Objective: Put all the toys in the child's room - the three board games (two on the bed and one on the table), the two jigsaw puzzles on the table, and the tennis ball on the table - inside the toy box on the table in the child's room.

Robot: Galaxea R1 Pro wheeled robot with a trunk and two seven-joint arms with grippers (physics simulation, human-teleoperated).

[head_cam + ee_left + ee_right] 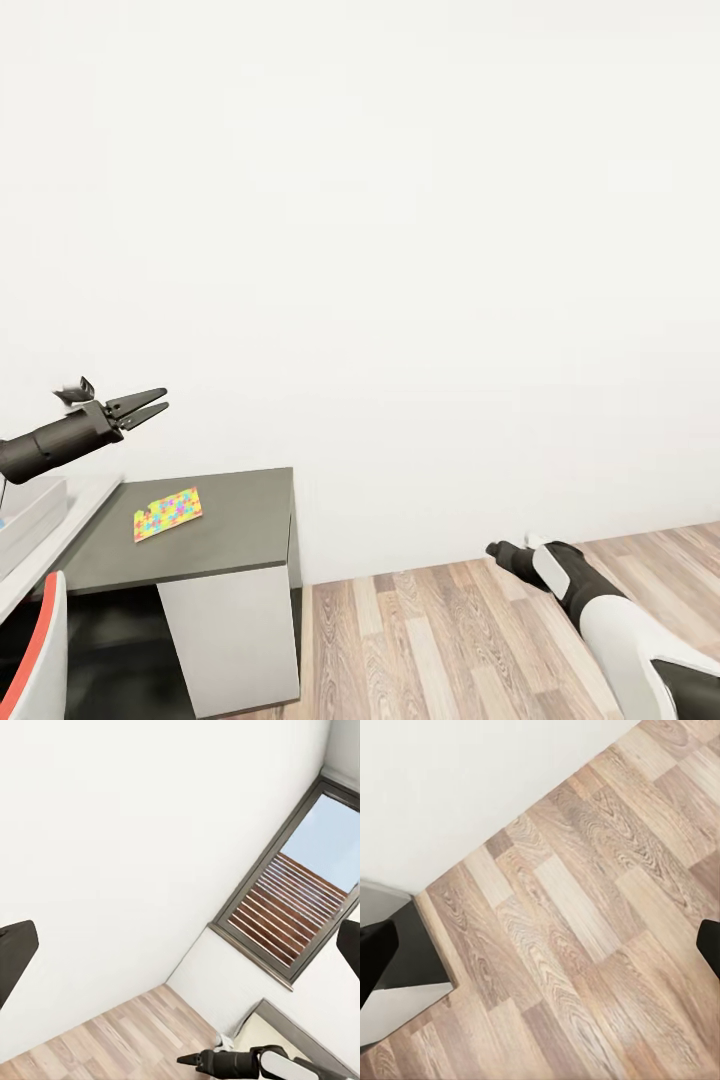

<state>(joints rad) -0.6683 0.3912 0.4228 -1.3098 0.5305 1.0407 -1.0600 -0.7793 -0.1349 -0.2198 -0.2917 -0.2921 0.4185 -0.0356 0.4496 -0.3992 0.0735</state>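
One jigsaw puzzle, a flat multicoloured rectangle, lies on the dark-grey lower section of the table. At the head view's left edge stands a corner of the light-grey toy box, on the pale part of the desk top. My left gripper hangs open and empty in the air above the puzzle; its dark fingers stand wide apart. Low over the wooden floor to the right of the desk, my right gripper points toward the wall, with its fingers spread and nothing between them.
A white and red chair back stands at the desk's near left. A white wall runs straight ahead. Wooden floor lies open on the right. The left wrist view takes in a grey-framed window and my right arm.
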